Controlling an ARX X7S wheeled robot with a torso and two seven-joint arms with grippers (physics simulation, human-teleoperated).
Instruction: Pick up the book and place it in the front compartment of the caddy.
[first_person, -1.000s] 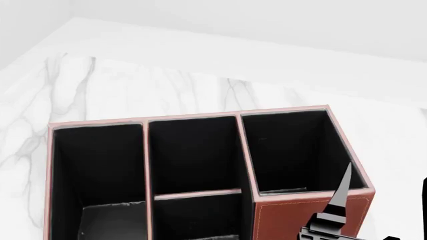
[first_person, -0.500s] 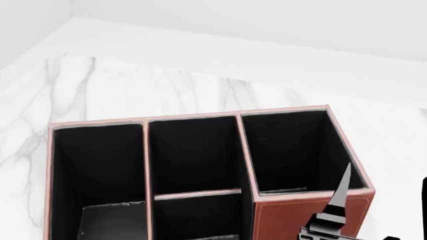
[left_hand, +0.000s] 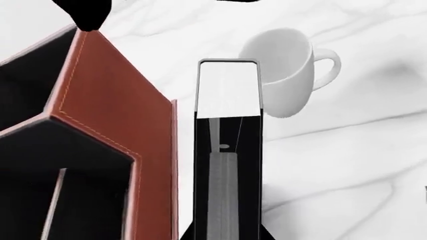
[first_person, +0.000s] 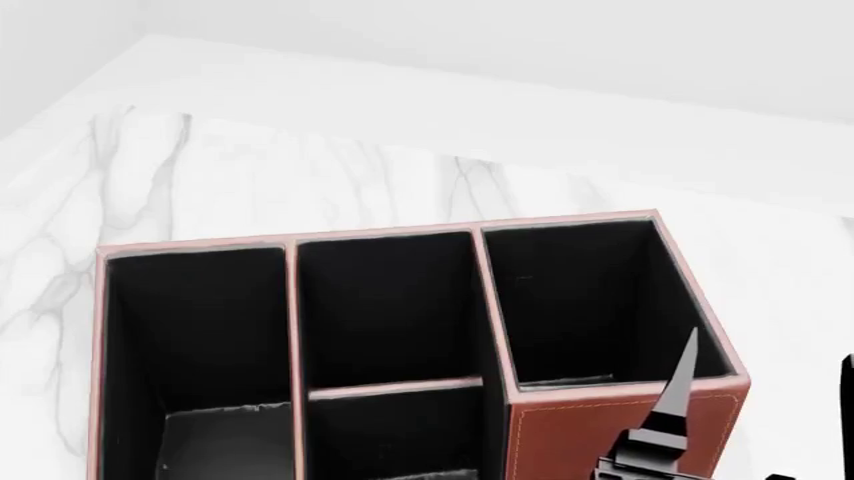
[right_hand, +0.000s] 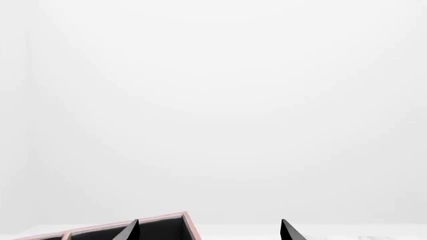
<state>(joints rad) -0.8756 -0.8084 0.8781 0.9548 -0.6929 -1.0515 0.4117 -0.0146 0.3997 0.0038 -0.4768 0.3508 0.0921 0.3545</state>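
Note:
My left gripper (left_hand: 227, 236) is shut on the book (left_hand: 227, 90), a thin black book with a white page edge. In the left wrist view the book stands along the outer wall of the reddish-brown caddy (left_hand: 113, 115). The left gripper is out of the head view. The caddy (first_person: 614, 430) fills the lower head view. Its small square cell with the low divider (first_person: 387, 310) is empty. My right gripper (first_person: 771, 345) is open and empty beside the caddy's right front corner. In the right wrist view its fingertips (right_hand: 209, 229) stand wide apart over a caddy corner (right_hand: 180, 220).
A white mug (left_hand: 283, 65) stands upright on the marble table (left_hand: 347, 150) just past the book's far end. A black part (left_hand: 83, 15) hangs over the caddy's corner. The marble top (first_person: 267, 170) runs back to a white wall.
My right gripper's finger has shifted very slightly down and left in the head view. The caddy has not moved.

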